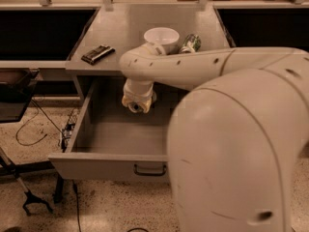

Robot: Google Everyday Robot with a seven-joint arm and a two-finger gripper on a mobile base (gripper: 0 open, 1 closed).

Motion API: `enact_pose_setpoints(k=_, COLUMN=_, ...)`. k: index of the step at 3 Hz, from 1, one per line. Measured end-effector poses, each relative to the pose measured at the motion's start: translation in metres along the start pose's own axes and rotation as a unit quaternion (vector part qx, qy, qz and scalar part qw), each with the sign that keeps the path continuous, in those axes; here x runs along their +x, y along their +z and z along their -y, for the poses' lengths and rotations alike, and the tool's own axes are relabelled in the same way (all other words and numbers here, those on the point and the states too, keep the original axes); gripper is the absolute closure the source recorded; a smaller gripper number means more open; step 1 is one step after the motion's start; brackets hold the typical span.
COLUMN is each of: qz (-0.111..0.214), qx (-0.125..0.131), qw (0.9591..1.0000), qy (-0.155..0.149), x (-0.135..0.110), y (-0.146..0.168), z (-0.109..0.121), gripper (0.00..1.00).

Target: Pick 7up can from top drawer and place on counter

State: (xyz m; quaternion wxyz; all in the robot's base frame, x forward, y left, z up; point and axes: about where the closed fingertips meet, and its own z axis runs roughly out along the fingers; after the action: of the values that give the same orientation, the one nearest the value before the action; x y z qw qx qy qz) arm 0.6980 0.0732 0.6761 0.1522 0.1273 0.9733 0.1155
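**Pincer point(138, 103) down inside the open drawer point(96, 164)**

The pincer hangs at the end of the arm point(193, 64), over the rear of the drawer's floor and just below the front edge of the bench point(130, 18). Whether it is spread or pressed together cannot be told. The 7up can is hidden; the arm's bulk covers the drawer's right part. On the bench stands a white bowl point(161, 35), with a green can point(191, 43) just beside it on the right. A dark flat packet point(98, 53) lies near the left front corner.
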Motion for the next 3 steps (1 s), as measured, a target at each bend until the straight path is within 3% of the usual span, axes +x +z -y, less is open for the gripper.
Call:
enact_pose_setpoints(k=1, qz=-0.041, qx=-0.002, qw=0.9986, qy=-0.034, x=0.005, y=-0.029, z=0.025, gripper=1.0)
enact_pose_setpoints(k=2, qz=-0.077, qx=0.001, qw=0.9931, qy=-0.089, x=0.008, y=-0.059, z=0.05, gripper=1.0)
enact_pose_setpoints(k=3, qz=-0.084, qx=0.004, qw=0.988, qy=-0.129, x=0.011, y=-0.057, z=0.053, gripper=1.0)
